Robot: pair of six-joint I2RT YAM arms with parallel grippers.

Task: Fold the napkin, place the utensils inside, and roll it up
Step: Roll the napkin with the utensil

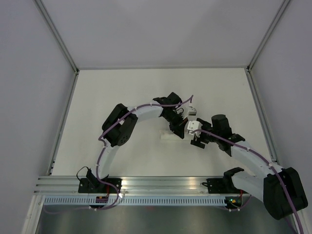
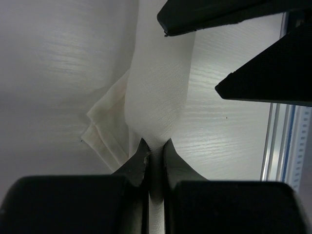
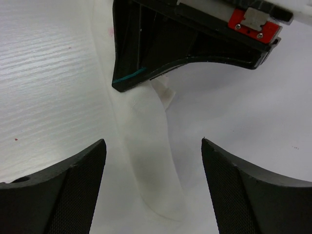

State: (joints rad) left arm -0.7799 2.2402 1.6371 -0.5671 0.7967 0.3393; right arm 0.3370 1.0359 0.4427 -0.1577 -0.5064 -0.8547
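Black fingertips of the left gripper are clamped tight on the napkin, a white roll running off toward twelve o'clock across the table. Loose folded layers poke out at nine o'clock. Up at two o'clock, the right gripper stands wide apart, one finger either side of that same roll.

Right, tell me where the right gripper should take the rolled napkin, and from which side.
Probably the free stretch of the napkin, at a slant from the right, jaws across its width. It lies on the table as a slim roll, the left gripper is shut on it partway along, and the open right gripper has a finger on each side of it.
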